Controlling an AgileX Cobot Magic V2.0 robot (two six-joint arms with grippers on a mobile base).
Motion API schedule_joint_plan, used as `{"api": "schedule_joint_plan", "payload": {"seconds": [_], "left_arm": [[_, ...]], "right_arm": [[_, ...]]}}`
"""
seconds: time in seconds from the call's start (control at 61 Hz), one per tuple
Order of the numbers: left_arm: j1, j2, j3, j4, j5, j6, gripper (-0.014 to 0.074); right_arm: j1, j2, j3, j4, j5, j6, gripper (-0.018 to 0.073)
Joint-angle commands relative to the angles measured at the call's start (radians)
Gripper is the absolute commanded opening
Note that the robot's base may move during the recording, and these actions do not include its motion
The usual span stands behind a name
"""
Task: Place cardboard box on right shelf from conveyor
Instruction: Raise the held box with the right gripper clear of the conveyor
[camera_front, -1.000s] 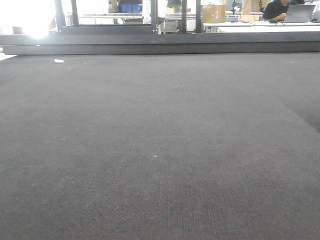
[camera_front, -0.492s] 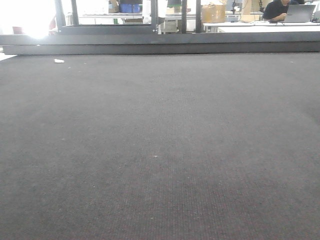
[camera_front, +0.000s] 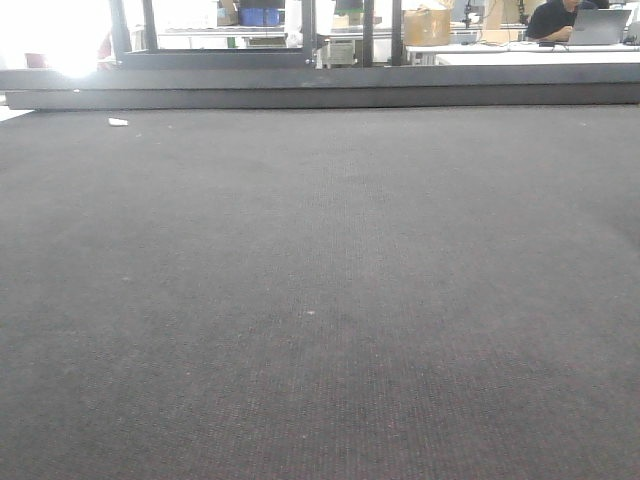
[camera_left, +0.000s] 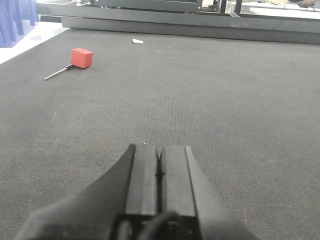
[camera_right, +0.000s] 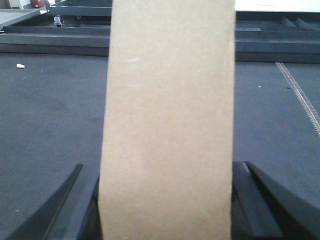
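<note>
- Right gripper (camera_right: 165, 172): clamped on the cardboard box (camera_right: 167, 125). The dark fingers (camera_right: 75, 200) show at lower left and lower right of the right wrist frame, pressed to either side of it.
- The box is a plain tan slab filling the centre of that frame from top to bottom. I can't tell if its underside is off the belt.
- Left gripper (camera_left: 159, 165): jaws pressed together with nothing between them, sitting low over the conveyor (camera_left: 225, 100) at bottom centre of the left wrist frame.
- Progress, as a judgement: the grasp is done; carrying the box to the right shelf and setting it down are still to come. The shelf is in none of the views.
- The front view shows bare belt, with a dark rail (camera_front: 320, 90) across the top and a white scrap (camera_front: 118, 122) at upper left. The box and both arms are out of that frame.
- Clutter: a red block (camera_left: 81, 57) with a thin rod attached at upper left of the left wrist frame, well apart from the gripper.
- Background, top of the front view: a brown carton (camera_front: 427, 27) and a person at a laptop (camera_front: 598, 25).
- Against the earlier front frames: the dark shadow at the right edge of the belt has faded out. The scrap, rail and background look unchanged.
</note>
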Motion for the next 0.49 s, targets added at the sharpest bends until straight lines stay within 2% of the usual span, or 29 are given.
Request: {"api": "schedule_joint_plan", "payload": {"seconds": [0.0, 0.475], "left_arm": [[-0.004, -0.015, 0.01, -0.006, -0.087, 0.0, -0.0116], [-0.004, -0.015, 0.01, -0.006, -0.087, 0.0, -0.0116]], "right_arm": [[-0.005, 0.017, -0.025, -0.012, -0.111, -0.01, 0.0235], [-0.005, 0.017, -0.025, -0.012, -0.111, -0.01, 0.0235]]}}
